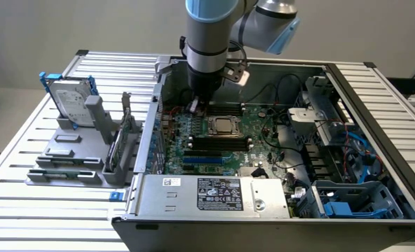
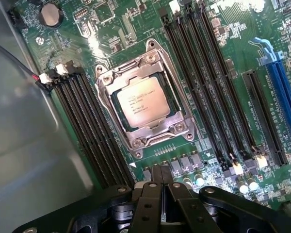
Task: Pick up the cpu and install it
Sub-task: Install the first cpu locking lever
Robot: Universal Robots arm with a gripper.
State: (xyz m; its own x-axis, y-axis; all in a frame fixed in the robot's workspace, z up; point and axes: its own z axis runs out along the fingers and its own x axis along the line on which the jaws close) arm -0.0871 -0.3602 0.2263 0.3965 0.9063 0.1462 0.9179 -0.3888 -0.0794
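cpu (image 2: 141, 103): seated in socket (image 2: 144, 99), frame closed.
gripper (image 2: 161, 180): jaws closed, empty.
You: lift straight, avoid nudging chip.

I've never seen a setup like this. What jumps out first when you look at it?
The robot arm reaching down into an open computer case catches the eye first, its shut pincer empty just above the green motherboard. The cpu, a silver square, sits in its metal-framed socket among the dark memory slots. Outside the case, at the exterior view's left, a hard drive stands upright in a grey holder.
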